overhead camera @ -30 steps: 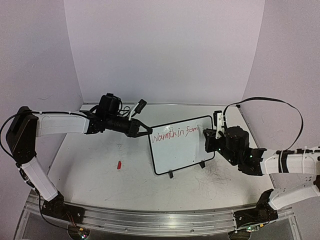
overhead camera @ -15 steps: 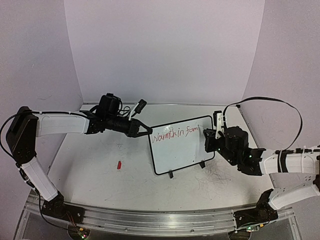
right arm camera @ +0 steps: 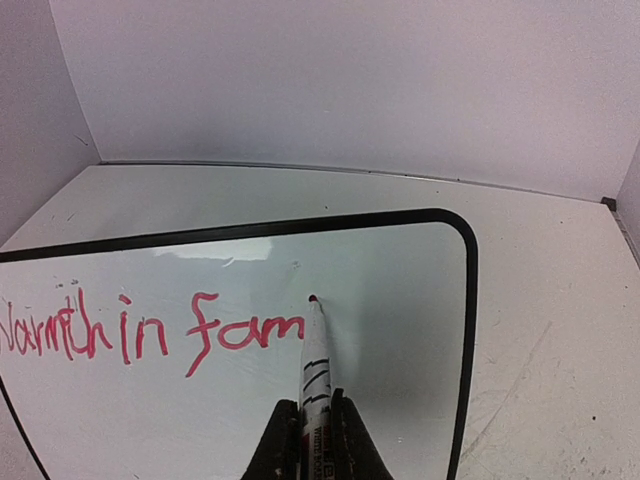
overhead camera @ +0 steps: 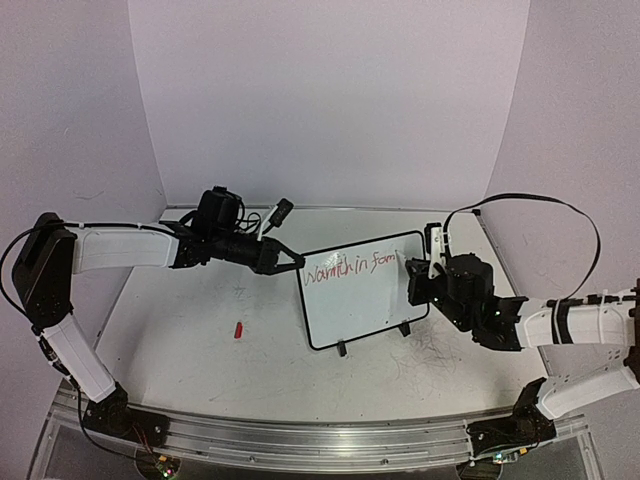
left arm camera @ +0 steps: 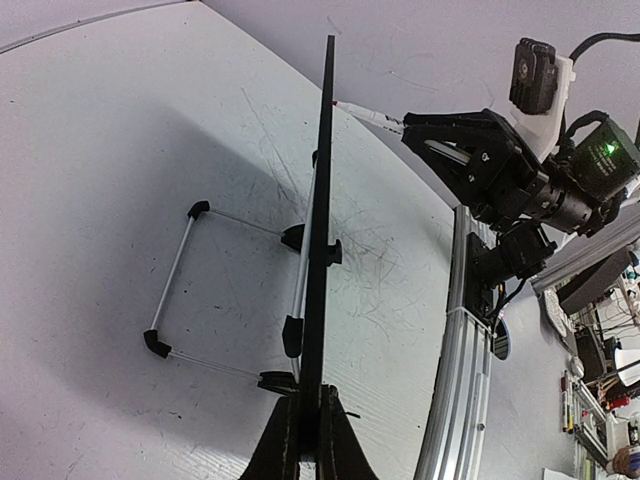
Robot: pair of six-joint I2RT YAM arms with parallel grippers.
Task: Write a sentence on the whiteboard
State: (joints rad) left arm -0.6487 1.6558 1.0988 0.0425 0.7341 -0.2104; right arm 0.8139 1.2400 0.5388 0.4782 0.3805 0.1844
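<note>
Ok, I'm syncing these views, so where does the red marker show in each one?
Top external: marker at the whiteboard's upper right.
Left wrist: marker upper middle, tip at the edge-on whiteboard.
Right wrist: marker bottom centre, pointing up.
Shared landmark: the whiteboard's black frame.

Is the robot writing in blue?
No, the words on the whiteboard are red, like the tip of the marker.
</note>
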